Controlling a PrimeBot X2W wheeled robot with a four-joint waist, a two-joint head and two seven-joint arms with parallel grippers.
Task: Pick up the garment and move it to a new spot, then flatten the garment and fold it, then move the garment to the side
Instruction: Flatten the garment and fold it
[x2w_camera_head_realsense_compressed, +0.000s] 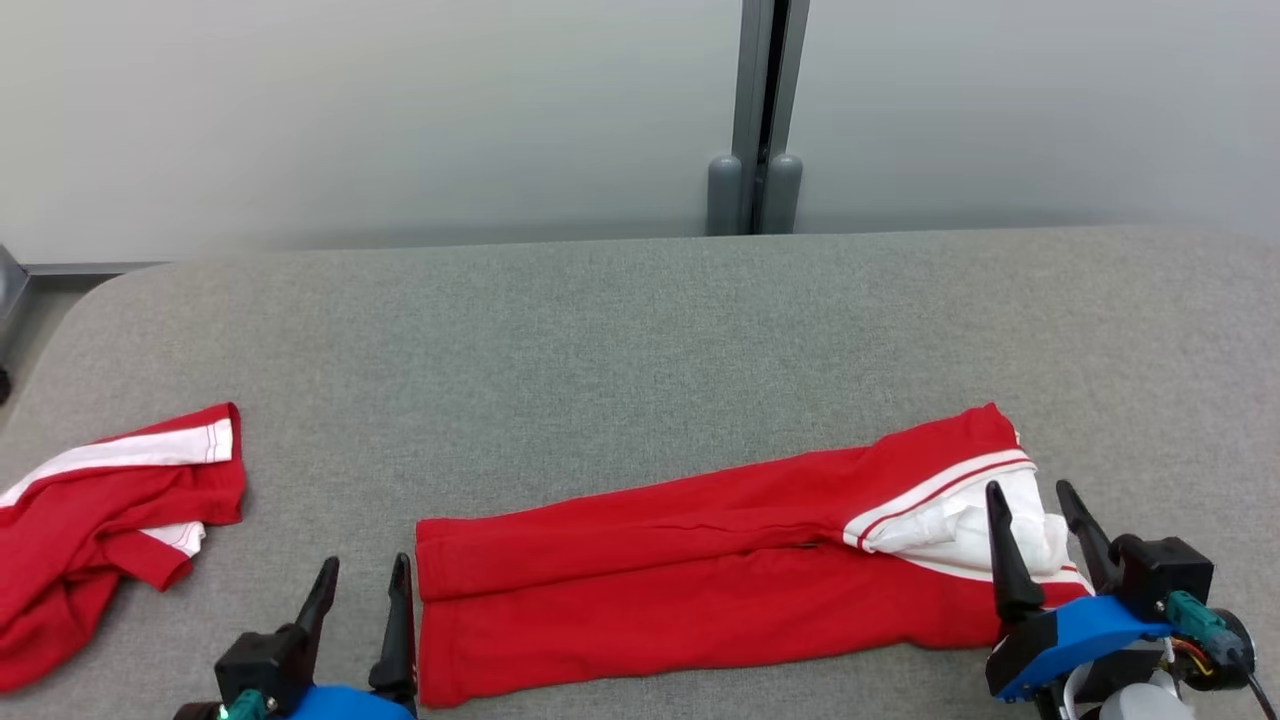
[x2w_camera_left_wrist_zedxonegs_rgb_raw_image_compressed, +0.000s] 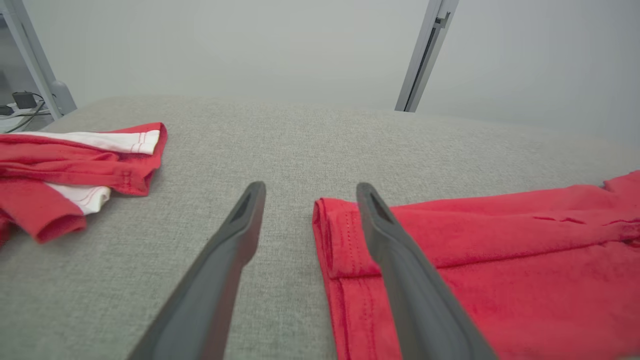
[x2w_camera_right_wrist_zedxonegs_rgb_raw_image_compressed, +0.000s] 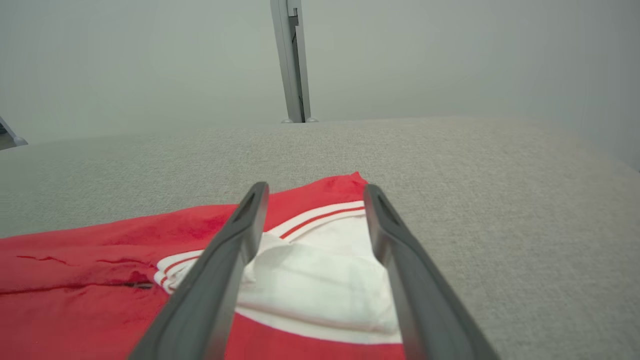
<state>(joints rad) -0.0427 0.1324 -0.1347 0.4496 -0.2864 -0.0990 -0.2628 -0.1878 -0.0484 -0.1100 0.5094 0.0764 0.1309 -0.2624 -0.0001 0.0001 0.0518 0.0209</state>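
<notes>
The garment is red with a white, red-striped end at its right, and it lies folded in a long band across the front of the grey padded surface. My left gripper stands open at the band's left end; in the left wrist view the left gripper straddles the hem edge of the garment, one finger over the cloth, nothing held. At the other end my right gripper is open over the white part; in the right wrist view the right gripper frames the white fold of the garment.
A second red and white piece of clothing lies crumpled at the left edge, also seen in the left wrist view. A grey post stands against the pale wall behind the surface's far edge.
</notes>
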